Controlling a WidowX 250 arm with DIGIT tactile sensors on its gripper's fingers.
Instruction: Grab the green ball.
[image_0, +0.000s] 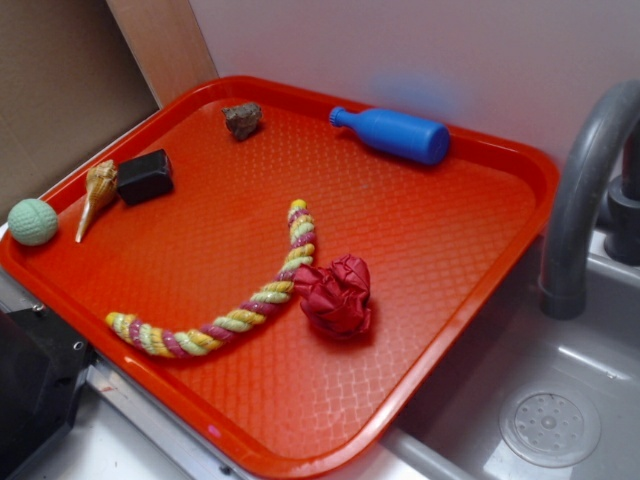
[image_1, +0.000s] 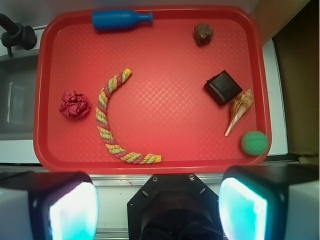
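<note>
The green ball (image_0: 33, 222) is small, pale mint and finely textured. It rests at the left corner of the red tray (image_0: 450, 250), against the rim. In the wrist view the green ball (image_1: 254, 142) lies in the tray's (image_1: 165, 55) near right corner, just beyond the right finger (image_1: 245, 207). My gripper (image_1: 157, 210) hangs high above the scene, over the counter edge in front of the tray. It is open wide and holds nothing. The gripper itself does not show in the exterior view.
On the tray lie a seashell (image_1: 239, 110) and a black block (image_1: 223, 87) close to the ball, a brown rock (image_1: 203, 33), a blue bottle (image_1: 120, 20), a striped rope (image_1: 107, 120) and a red wrinkly wad (image_1: 73, 104). A sink with a grey faucet (image_0: 580, 190) borders the tray.
</note>
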